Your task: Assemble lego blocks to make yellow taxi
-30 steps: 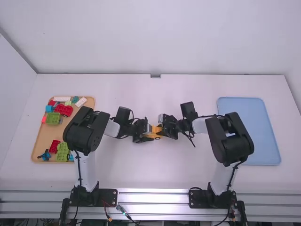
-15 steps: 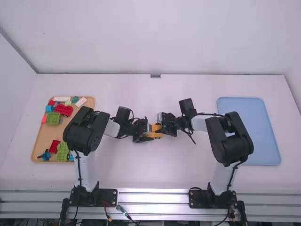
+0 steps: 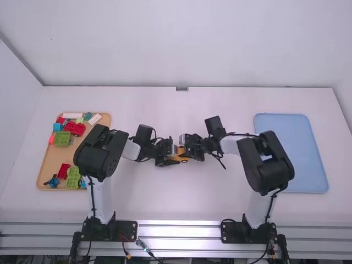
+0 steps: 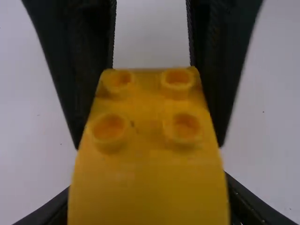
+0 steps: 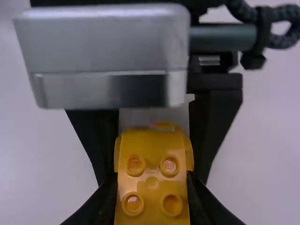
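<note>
Near the table's centre, my left gripper [image 3: 172,158] and my right gripper [image 3: 186,148] face each other around a yellow assembly [image 3: 181,157] with a dark wheel at its side. In the left wrist view, my left gripper [image 4: 149,199] is shut on a yellow studded block [image 4: 149,159], while the right gripper's dark fingers flank its far end. My right gripper [image 5: 152,192] is shut on a yellow block with four studs [image 5: 152,164] in the right wrist view. Behind that block a slightly wider yellow part [image 5: 117,152] shows between the left gripper's fingers. Any seam between the parts is hard to tell.
A wooden tray [image 3: 48,165] at the left holds red, green, blue and white pieces, partly under the left arm. A light blue tray [image 3: 291,143] lies at the right, with the right arm over its near left part.
My right gripper has shifted a little left, closer to the left one, and less yellow shows between them. The left arm has kept still.
</note>
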Motion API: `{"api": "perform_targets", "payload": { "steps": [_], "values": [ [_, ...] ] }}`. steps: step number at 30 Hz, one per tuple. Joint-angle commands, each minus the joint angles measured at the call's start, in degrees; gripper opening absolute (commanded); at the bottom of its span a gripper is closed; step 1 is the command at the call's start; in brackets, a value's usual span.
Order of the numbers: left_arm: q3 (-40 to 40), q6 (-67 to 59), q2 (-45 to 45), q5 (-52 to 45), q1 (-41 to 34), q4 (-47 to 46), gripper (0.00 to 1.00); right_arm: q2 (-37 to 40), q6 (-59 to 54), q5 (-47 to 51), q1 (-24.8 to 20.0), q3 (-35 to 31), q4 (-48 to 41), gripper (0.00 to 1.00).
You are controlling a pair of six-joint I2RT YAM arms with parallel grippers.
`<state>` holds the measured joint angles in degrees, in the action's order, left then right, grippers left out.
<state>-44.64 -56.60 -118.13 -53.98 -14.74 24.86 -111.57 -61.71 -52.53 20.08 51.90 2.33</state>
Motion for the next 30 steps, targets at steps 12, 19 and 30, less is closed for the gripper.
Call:
{"api": "perform_targets", "payload": {
  "steps": [12,19,30],
  "values": [
    [-0.76,-5.81,-1.05,-2.43,-0.26,-5.01,0.53,-0.52,0.39,0.31,1.31,1.01,-1.57,0.00],
    [-0.76,-5.86,-1.05,-2.10,-0.26,-5.38,0.53,-0.52,2.78,1.92,1.46,0.94,-1.57,0.00],
    [-0.72,-6.27,-1.05,-2.19,-0.26,-6.38,0.52,-0.55,2.71,1.92,2.38,-0.15,-1.09,0.00]
  ]
}}
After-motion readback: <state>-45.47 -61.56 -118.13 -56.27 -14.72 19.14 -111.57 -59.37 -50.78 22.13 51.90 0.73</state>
